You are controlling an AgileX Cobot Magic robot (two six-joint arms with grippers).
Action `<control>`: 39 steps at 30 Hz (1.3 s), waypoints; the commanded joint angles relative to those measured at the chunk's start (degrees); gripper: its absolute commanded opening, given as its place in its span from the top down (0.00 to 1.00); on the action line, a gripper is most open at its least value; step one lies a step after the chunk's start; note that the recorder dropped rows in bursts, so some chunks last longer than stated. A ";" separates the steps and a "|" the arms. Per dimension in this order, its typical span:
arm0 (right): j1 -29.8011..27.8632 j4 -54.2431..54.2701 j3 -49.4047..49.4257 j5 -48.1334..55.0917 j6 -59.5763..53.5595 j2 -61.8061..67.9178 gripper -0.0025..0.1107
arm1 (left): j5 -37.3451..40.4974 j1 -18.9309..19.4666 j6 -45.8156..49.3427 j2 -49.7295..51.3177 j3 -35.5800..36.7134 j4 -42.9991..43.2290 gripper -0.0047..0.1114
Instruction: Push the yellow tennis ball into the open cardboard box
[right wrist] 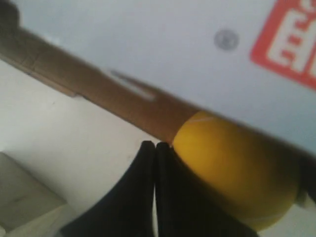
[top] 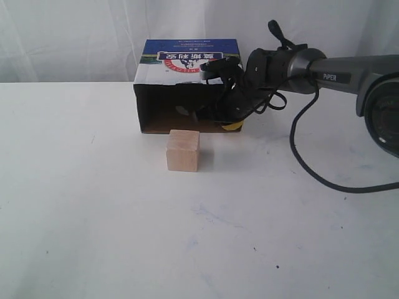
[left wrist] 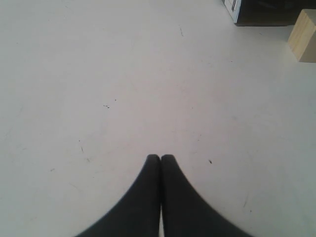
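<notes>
Right pincer (right wrist: 155, 145) low beside tennis ball (right wrist: 232, 173)

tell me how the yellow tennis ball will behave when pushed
Round, so the yellow tennis ball will likely roll and could slip around the shut right gripper. It sits against the edge of the open cardboard box, so it may rebound.

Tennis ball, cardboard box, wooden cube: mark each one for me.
yellow tennis ball (right wrist: 232, 168), right wrist view, middle of its yellow surface.
cardboard box (top: 187, 59), exterior view, printed top panel.
wooden cube (top: 182, 151), exterior view, front face.
</notes>
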 commanded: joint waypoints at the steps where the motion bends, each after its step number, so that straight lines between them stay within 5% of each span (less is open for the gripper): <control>1: -1.22 -3.26 0.02 -1.93 -0.47 -0.43 0.98 | -0.01 -0.25 -0.08 -0.29 0.11 -0.61 0.96; 39: -0.74 8.07 0.15 8.56 -7.54 -1.18 0.98 | -0.01 -0.25 -0.08 -0.29 0.11 -0.61 0.96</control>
